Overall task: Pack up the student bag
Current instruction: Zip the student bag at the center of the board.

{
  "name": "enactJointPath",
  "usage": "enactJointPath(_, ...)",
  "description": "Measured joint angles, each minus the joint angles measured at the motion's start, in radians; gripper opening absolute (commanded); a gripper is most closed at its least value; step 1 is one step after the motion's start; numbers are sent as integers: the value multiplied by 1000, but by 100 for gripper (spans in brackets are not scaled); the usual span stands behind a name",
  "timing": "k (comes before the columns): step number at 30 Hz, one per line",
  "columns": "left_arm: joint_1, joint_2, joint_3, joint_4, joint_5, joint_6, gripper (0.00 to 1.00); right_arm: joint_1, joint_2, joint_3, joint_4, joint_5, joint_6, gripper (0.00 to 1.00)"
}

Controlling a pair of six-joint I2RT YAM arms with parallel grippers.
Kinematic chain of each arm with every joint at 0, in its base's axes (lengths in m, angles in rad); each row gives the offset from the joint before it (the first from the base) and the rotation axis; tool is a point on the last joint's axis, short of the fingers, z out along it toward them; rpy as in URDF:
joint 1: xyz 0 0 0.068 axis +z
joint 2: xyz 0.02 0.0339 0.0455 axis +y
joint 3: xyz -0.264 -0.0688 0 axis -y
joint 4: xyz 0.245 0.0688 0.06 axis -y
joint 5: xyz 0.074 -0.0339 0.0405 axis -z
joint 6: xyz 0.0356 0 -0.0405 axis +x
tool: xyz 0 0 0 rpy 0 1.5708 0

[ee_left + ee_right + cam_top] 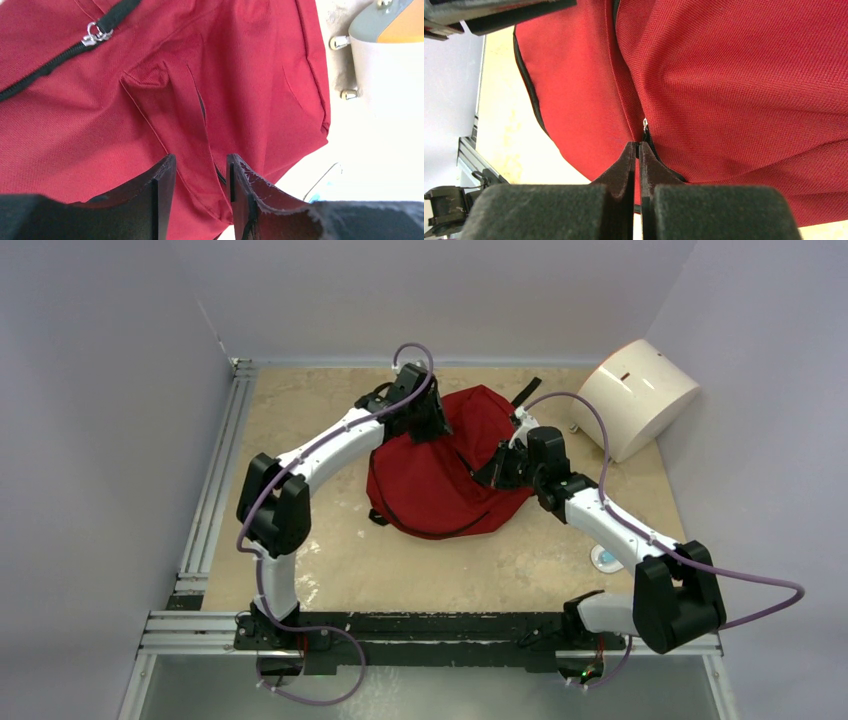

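Observation:
The student bag (440, 480), a dark-red backpack, lies in the middle of the table. My left gripper (430, 430) is at its far left top. In the left wrist view the gripper (200, 167) is part open above the bag's red fabric (185, 125), with nothing between its jaws yet. A black zipper with a silver slider (94, 34) runs at the upper left. My right gripper (497, 472) is at the bag's right side. In the right wrist view the gripper (638, 146) is pinched shut at the zipper line, on the black pull below a small silver slider (645, 123).
A white rounded box (637, 395) stands at the back right by the wall and shows in the left wrist view (385, 65). A small blue-white round object (605, 558) lies near the right arm. Aluminium rails (215, 480) run along the table's left edge.

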Motion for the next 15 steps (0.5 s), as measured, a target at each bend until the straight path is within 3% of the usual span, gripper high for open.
enactJointPath(15, -12, 23, -7, 23, 83, -27, 40, 0, -1, -1, 0, 0, 0, 0)
